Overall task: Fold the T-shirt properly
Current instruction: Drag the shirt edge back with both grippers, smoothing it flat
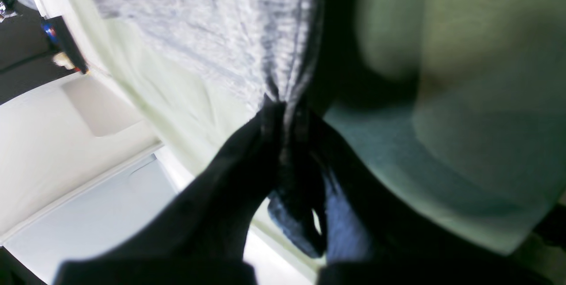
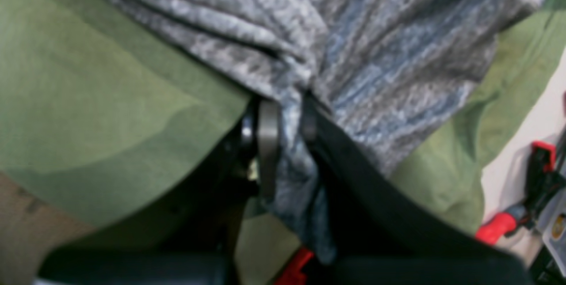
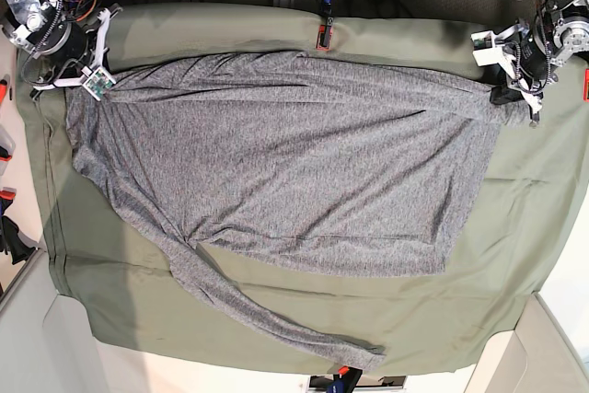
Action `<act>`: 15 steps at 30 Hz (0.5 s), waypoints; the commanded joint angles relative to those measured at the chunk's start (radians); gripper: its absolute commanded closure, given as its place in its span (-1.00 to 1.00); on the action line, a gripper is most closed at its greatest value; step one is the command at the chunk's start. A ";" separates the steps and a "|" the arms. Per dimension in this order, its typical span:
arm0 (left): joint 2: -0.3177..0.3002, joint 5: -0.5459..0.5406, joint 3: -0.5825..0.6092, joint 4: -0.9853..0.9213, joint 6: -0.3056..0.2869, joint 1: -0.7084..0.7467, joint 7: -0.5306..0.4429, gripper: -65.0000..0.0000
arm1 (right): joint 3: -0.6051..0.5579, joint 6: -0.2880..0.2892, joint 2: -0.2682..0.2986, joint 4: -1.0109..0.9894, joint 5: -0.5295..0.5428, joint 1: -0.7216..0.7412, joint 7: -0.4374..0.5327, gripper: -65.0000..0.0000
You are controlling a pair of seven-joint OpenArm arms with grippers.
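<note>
The T-shirt [image 3: 276, 163], a soft, limp grey knit likely to sag and drag unless taken at hems or corners, is lying spread across the olive table cloth [image 3: 515, 227], 1 long sleeve trailing toward the near edge. The 2 grippers are pinching opposite far corners: left gripper [image 1: 287, 108] and right gripper [image 2: 287, 99], each clamping bunched fabric

I count one T-shirt [image 3: 285, 167], one green table cloth [image 3: 515, 218], and my two grippers: left [image 1: 287, 108], right [image 2: 287, 112].
</note>
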 commanded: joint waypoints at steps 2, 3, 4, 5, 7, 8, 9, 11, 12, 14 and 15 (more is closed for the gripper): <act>-0.019 0.009 -0.013 0.008 0.022 -0.009 0.033 1.00 | 0.012 -0.010 0.019 0.011 -0.006 0.000 -0.010 1.00; -0.016 0.001 -0.013 0.008 0.021 -0.009 0.033 1.00 | 0.012 -0.011 0.019 0.011 -0.006 0.000 -0.010 1.00; -0.011 -0.015 -0.013 0.008 0.021 -0.009 0.032 1.00 | 0.012 -0.011 0.019 0.011 -0.006 0.000 -0.010 1.00; -0.008 -0.032 -0.013 0.008 0.010 -0.009 0.032 1.00 | 0.012 -0.010 0.019 0.011 -0.001 0.003 -0.011 1.00; -0.003 -0.063 -0.013 0.008 -0.041 -0.009 0.027 1.00 | 0.012 -0.010 0.019 0.011 0.016 0.003 -0.010 1.00; 0.000 -0.076 -0.013 0.008 -0.067 -0.009 0.025 1.00 | 0.012 -0.010 0.019 0.011 0.032 0.003 -0.010 1.00; 0.004 -0.090 -0.013 0.007 -0.087 -0.009 0.026 1.00 | 0.012 -0.009 0.019 0.011 0.050 0.003 -0.010 1.00; 0.014 -0.107 -0.013 0.005 -0.103 -0.009 0.030 0.95 | 0.012 0.004 0.019 0.011 0.085 0.002 -0.011 0.62; 0.019 -0.116 -0.013 0.005 -0.103 -0.009 0.039 0.85 | 0.012 0.016 0.019 0.011 0.101 0.002 -0.011 0.42; 0.028 -0.117 -0.013 0.005 -0.097 -0.009 0.065 0.65 | 0.012 0.041 0.019 0.011 0.125 0.002 -0.010 0.19; 0.028 -0.117 -0.013 0.005 -0.095 -0.009 0.072 0.55 | 0.012 0.055 0.018 0.013 0.136 0.003 -0.010 0.15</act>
